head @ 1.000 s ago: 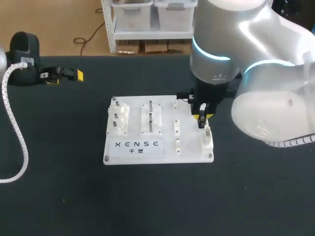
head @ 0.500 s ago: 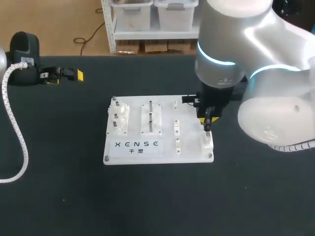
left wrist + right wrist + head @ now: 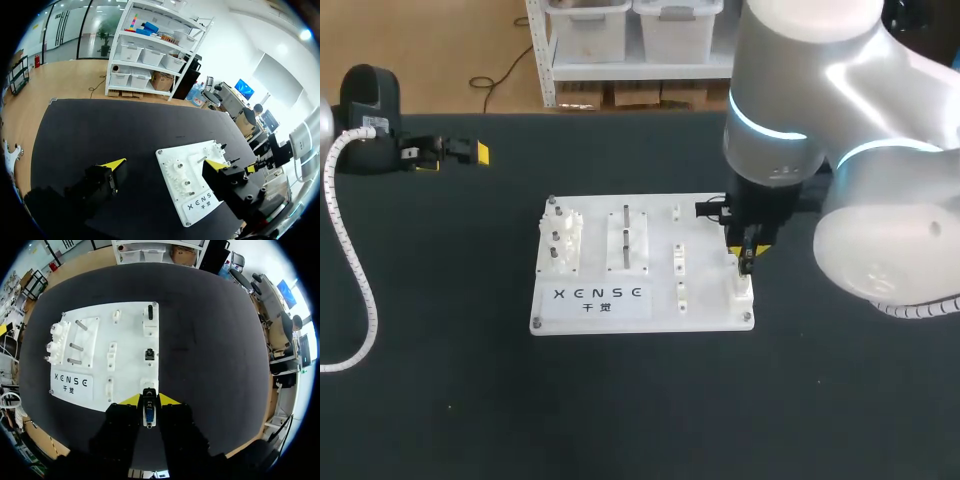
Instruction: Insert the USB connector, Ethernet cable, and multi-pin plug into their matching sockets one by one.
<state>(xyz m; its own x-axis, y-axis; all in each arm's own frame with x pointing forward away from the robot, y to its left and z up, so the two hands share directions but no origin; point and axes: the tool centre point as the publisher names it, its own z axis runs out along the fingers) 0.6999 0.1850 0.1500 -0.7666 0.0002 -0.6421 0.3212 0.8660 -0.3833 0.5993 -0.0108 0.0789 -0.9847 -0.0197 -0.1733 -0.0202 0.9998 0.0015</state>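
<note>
Pinching the plug by its sides, the right gripper has a light, stiff, probably slick part; a mid-body hold should square it to the socket.

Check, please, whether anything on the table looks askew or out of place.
Nothing stands out. The board lies flat; the right tool holds a plug upright over a socket at its right edge.

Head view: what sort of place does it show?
Probably a robot test bench: a black table, a white socket board on it, and the right hand holding a connector above the board.
</note>
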